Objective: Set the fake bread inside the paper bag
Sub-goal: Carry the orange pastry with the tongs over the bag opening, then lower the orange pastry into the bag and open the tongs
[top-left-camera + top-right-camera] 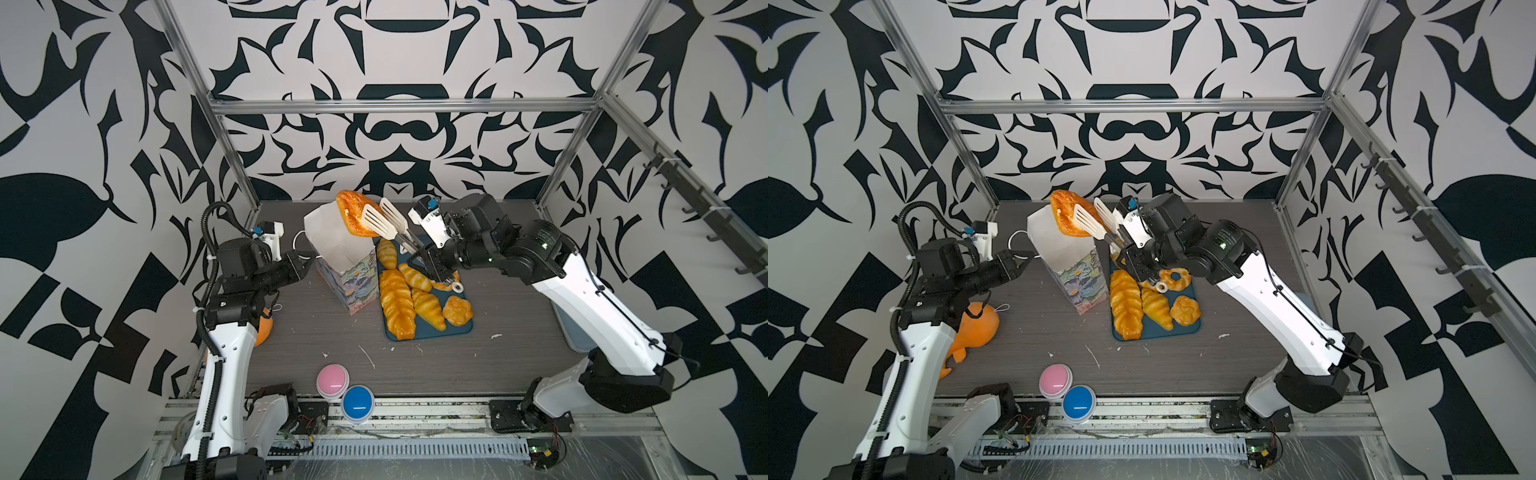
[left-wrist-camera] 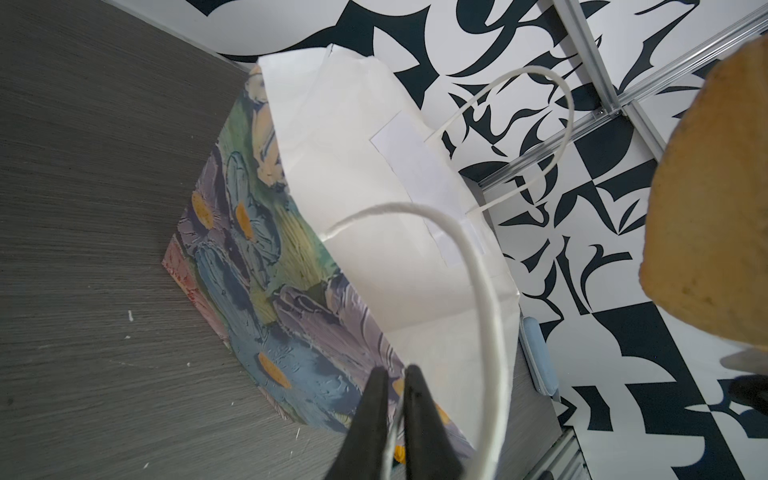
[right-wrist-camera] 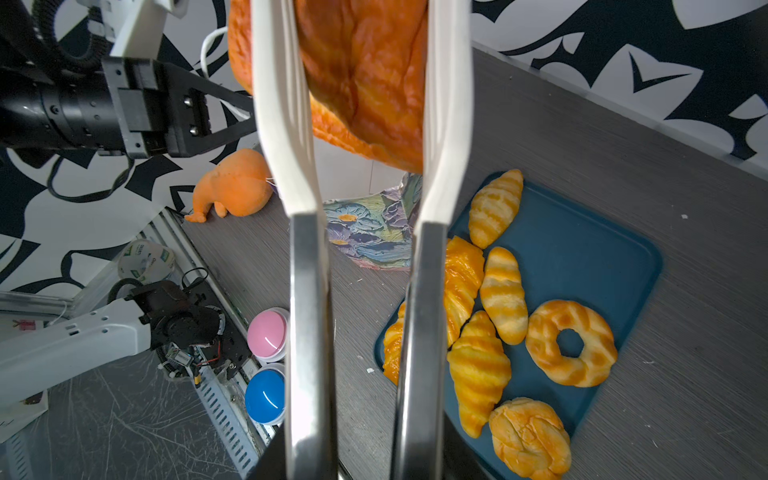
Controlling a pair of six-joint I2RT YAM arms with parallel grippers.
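The paper bag [image 1: 340, 249] [image 1: 1067, 253] stands open on the table left of the tray. My left gripper [image 1: 305, 259] [image 2: 395, 374] is nearly shut at the bag's near rim, with a cord handle [image 2: 490, 299] looping beside it. My right gripper [image 1: 430, 261] [image 3: 357, 465] is shut on the metal tongs [image 1: 388, 224] [image 3: 307, 291]. Their white blades pinch a flat darker-orange pastry [image 1: 351, 212] [image 1: 1065, 212] [image 3: 365, 75], tilted just above the bag's mouth. More fake bread lies on the blue tray [image 1: 465, 328]: a braided loaf [image 1: 397, 303], croissants [image 1: 428, 309], a knotted roll [image 1: 457, 311] and a doughnut [image 3: 571, 343].
An orange plush toy [image 1: 976, 324] lies by the left arm's base. A pink button [image 1: 332, 380] and a blue button [image 1: 358, 403] sit at the front edge. A pale blue object [image 1: 577, 332] lies under the right arm. Metal frame posts bound the table.
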